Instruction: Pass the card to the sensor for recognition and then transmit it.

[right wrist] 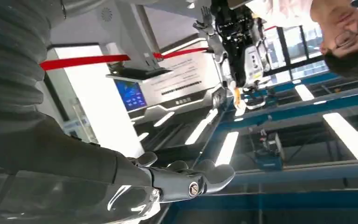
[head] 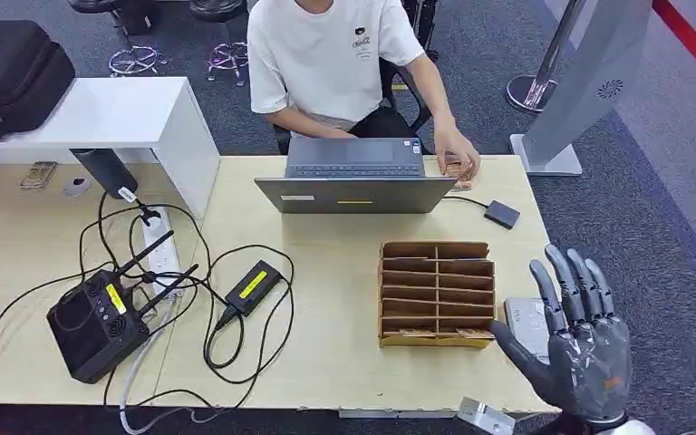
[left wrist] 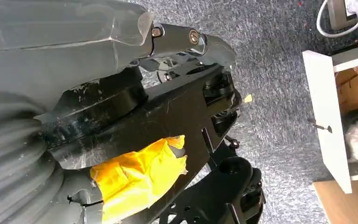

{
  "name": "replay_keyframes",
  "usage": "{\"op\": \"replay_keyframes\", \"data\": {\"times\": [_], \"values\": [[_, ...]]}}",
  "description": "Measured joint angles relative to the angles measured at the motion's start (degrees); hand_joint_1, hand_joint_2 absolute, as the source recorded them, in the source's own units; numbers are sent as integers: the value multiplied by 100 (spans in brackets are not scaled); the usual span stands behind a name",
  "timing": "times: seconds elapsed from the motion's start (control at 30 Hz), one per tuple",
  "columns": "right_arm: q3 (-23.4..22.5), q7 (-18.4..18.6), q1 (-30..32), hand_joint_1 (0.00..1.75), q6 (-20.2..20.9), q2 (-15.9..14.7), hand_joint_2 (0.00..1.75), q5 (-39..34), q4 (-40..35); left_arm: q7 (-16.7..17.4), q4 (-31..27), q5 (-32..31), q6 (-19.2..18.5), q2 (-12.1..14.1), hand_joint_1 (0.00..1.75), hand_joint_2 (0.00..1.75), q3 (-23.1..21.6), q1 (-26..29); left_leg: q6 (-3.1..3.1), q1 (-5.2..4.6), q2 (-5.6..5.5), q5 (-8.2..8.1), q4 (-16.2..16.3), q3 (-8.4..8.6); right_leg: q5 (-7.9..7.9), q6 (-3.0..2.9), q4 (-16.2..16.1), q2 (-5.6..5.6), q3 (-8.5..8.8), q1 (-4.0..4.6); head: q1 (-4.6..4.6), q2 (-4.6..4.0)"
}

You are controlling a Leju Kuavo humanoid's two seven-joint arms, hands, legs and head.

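- The right hand [head: 573, 340] stood raised off the tabletop's [head: 344, 344] right edge, at about 4 o'clock in the head view, palm facing away, its fingers [head: 569, 276] spread straight and apart with nothing held in them.
- A flat grey sensor pad [head: 526, 322] lay at that right edge, just beside the hand and partly behind it.
- A wooden card rack [head: 436, 293] with several slots sat right of the tabletop's centre, near the pad; thin brown cards [head: 435, 333] lay in its nearest row, too small to read.
- Bare tabletop ran between the rack and the laptop [head: 355, 177] at 12 o'clock, and also toward the near edge at 6 o'clock.
- A person [head: 331, 59] sat behind the laptop, one hand resting on a brown item at the laptop's right corner; whether it was a card could not be told.
- The left half was crowded: a black controller [head: 95, 322] at 8 o'clock, a power brick [head: 252, 286] and looping cables [head: 227, 349].
- A small dark box [head: 502, 215] on a cable lay near the right edge at 2 o'clock.
- The right wrist view looked up at ceiling lights, with the right hand's fingers [right wrist: 205, 175] extended and free.
- The left wrist view showed the carpet [left wrist: 270, 56], a white shelf [left wrist: 326, 116] and the left hand [left wrist: 65, 32] close to the lens; how its fingers stood could not be told.
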Motion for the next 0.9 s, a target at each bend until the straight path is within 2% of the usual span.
{"op": "replay_keyframes", "data": {"times": [0.13,0.17,0.27,0.53,0.57,0.6,0.63,0.9], "values": [[105,213,232,0,-24,0,175,184,-125,0,0,24,-2,4,0,175,33,7,0,0,-2,0,0,-3,-1,0,0,-6,0,0,0,0],[284,421,367,0,-121,0,175,239,-151,0,0,31,0,7,0,175,44,2,0,0,5,0,0,-1,-1,0,0,5,0,0,2,0],[541,704,418,0,-192,-2,175,309,-121,0,0,28,0,7,0,175,67,3,0,1,6,0,0,-1,-1,0,0,5,-1,0,2,0],[885,833,450,0,-201,-48,175,350,-68,0,0,24,0,4,0,175,114,3,0,0,6,0,0,0,-1,0,0,5,-1,0,2,0],[905,846,450,0,-199,-50,0,350,-68,0,0,24,0,4,0,175,114,3,0,0,6,0,0,0,-1,0,0,5,0,0,2,0],[927,875,449,0,-199,-50,0,348,-66,0,0,22,0,4,0,175,116,3,0,0,6,0,0,0,-1,0,0,5,0,0,2,0],[959,916,448,0,-199,-50,175,348,-51,0,0,20,2,4,0,175,116,3,0,0,6,0,0,0,-1,0,0,5,0,0,2,0],[1381,984,283,0,-201,31,175,-6,529,28,0,-17,2,2,0,175,116,1,0,2,7,0,0,-1,-1,0,1,5,0,1,2,0]]}}
